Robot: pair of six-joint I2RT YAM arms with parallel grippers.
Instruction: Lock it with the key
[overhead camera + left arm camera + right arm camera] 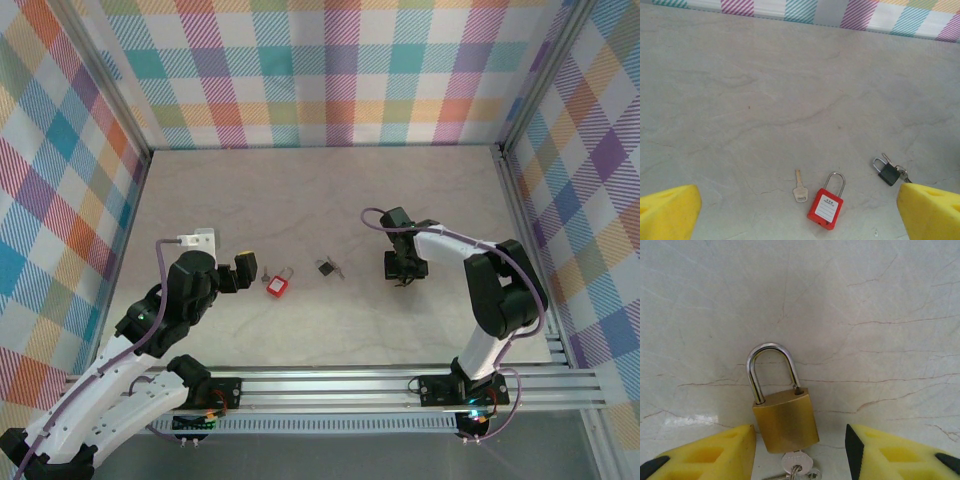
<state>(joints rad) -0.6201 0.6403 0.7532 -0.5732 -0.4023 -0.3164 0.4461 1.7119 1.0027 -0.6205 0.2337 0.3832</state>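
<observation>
In the right wrist view a brass padlock (786, 422) lies flat on the table. A silver key (797, 461) on a ring sticks in its bottom, and one end of its steel shackle (771, 367) is lifted just out of its hole. My right gripper (800, 432) straddles the body, open: the left finger (715, 452) is close beside it, the right finger (890, 450) a clear gap away. My left gripper (799, 200) is wide open above a loose key (800, 187) and a red padlock (826, 207) with its shackle closed.
A small black padlock (888, 173) with keys attached lies right of the red one, between the two arms (327, 267). The pale marbled table (300, 200) is walled by checked panels on three sides. A metal rail (400, 385) runs along the near edge.
</observation>
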